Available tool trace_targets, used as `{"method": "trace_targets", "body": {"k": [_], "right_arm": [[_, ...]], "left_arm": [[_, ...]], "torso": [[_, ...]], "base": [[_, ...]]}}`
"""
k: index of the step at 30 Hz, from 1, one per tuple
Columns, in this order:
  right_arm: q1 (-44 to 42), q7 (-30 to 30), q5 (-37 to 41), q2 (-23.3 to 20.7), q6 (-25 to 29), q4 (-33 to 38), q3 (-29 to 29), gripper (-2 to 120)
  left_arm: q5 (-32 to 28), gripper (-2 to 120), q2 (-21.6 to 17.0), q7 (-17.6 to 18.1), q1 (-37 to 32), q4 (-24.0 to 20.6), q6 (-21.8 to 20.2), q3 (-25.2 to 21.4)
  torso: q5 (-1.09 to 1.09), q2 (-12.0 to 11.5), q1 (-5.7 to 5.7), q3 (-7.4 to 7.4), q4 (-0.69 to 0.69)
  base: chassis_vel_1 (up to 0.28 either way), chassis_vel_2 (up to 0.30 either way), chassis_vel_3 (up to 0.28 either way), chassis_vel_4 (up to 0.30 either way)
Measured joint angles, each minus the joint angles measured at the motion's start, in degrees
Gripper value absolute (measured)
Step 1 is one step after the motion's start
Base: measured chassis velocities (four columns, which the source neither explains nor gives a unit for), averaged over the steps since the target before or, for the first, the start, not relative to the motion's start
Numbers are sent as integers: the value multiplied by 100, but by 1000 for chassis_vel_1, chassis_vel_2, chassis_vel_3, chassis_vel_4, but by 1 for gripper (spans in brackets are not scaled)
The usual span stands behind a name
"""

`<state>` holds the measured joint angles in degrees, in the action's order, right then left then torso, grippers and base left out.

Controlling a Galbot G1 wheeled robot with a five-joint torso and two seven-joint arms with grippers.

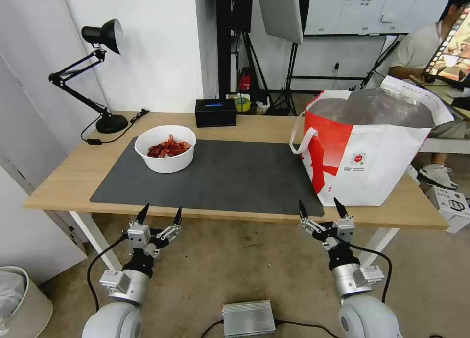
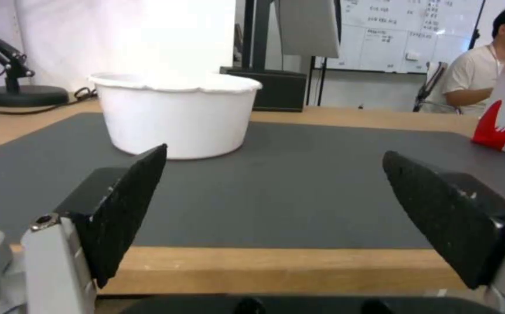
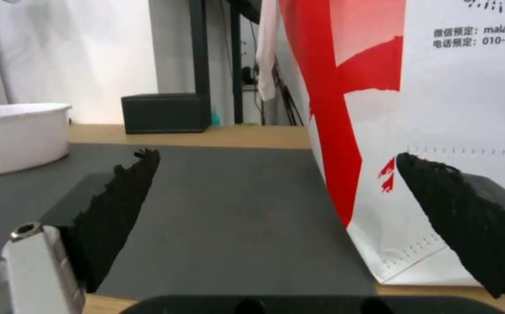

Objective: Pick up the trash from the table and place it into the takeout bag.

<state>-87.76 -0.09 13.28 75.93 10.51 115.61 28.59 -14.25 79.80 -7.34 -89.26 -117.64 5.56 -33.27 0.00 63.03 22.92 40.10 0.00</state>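
One counter [image 1: 63, 179] carries one dark mat [image 1: 235, 179], one white bowl [image 1: 166, 159], one red-and-white bag [image 1: 372, 162], one black box [image 1: 215, 113] and one desk lamp [image 1: 100, 39].

Twin silver arms, black-tipped grippers.
Rounded grey-white shoulder shells, polished metal wrist cylinders with small boxy modules, black cables looping off each. Left gripper [image 1: 160, 214] and right gripper [image 1: 319, 207]: pointed black fingers [image 2: 126, 205] with rough textured pads, silver brackets, a round screw at the knuckle.
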Motion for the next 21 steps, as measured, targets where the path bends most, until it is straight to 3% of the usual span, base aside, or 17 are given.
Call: {"method": "trace_targets", "body": {"k": [12, 21], "right_arm": [[11, -9, -5, -6, 3, 2, 1, 100], [14, -10, -5, -6, 5, 5, 3, 100]], "left_arm": [[-56, 100, -142, 39, 194, -30, -164, 54], [-387, 100, -496, 174, 580, -66, -498, 158]], "torso": [[0, 0, 0, 0, 0], [0, 0, 0, 0, 0]], "base": [[0, 0, 0, 0], [0, 0, 0, 0]]}}
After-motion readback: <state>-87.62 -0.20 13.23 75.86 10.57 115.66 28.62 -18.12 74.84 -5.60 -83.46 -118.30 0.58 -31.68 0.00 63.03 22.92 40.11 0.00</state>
